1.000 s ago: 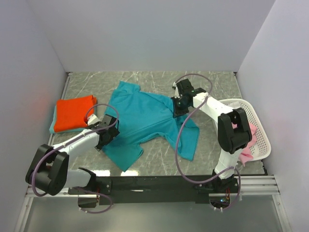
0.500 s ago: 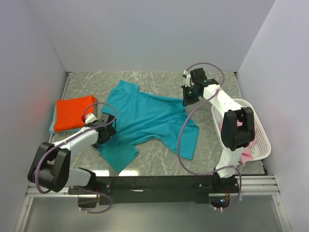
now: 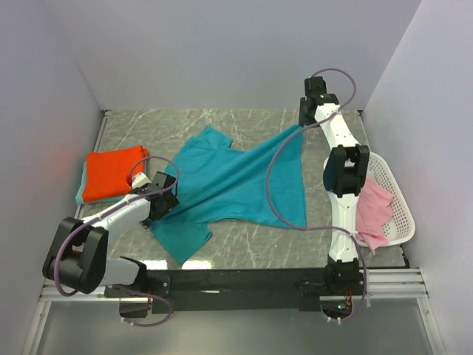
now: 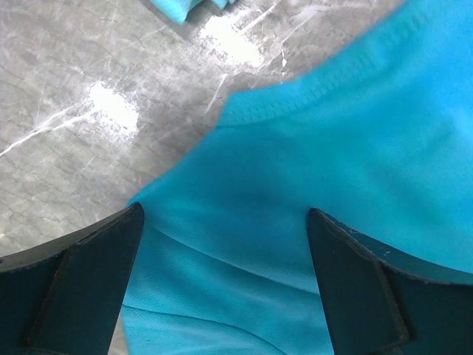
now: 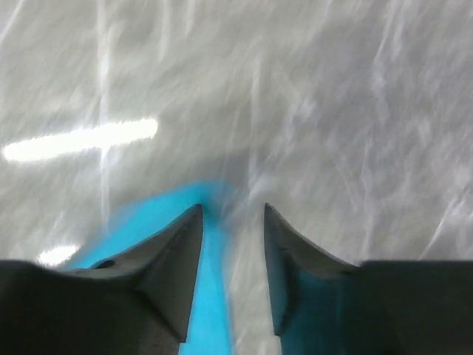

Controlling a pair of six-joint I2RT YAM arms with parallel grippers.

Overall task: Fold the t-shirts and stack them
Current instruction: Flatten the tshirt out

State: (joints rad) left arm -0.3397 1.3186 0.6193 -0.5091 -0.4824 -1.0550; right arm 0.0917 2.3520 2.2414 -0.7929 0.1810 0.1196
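A teal-blue t-shirt point(image 3: 236, 185) lies spread across the middle of the table, one corner drawn out to the far right. My right gripper point(image 3: 304, 120) hovers over that corner; in the right wrist view its jaws point(image 5: 233, 209) stand apart, with a blurred strip of the teal cloth point(image 5: 211, 310) along the left finger and bare table showing between them. My left gripper point(image 3: 164, 198) is low over the shirt's left side, wide open point(image 4: 225, 211), with teal cloth point(image 4: 332, 148) lying flat under it. An orange-red t-shirt point(image 3: 112, 171) lies folded at the left on a light teal one point(image 3: 80, 194).
A white mesh basket point(image 3: 397, 200) stands at the right edge with a pink t-shirt point(image 3: 371, 209) hanging over its near side. Grey walls close in the table on three sides. The right arm's cable loops over the teal shirt's right part.
The right arm swung toward the far right corner, pulling the teal shirt's corner out and stretching the cloth flat, then its jaws parted. The left gripper stayed open in place.
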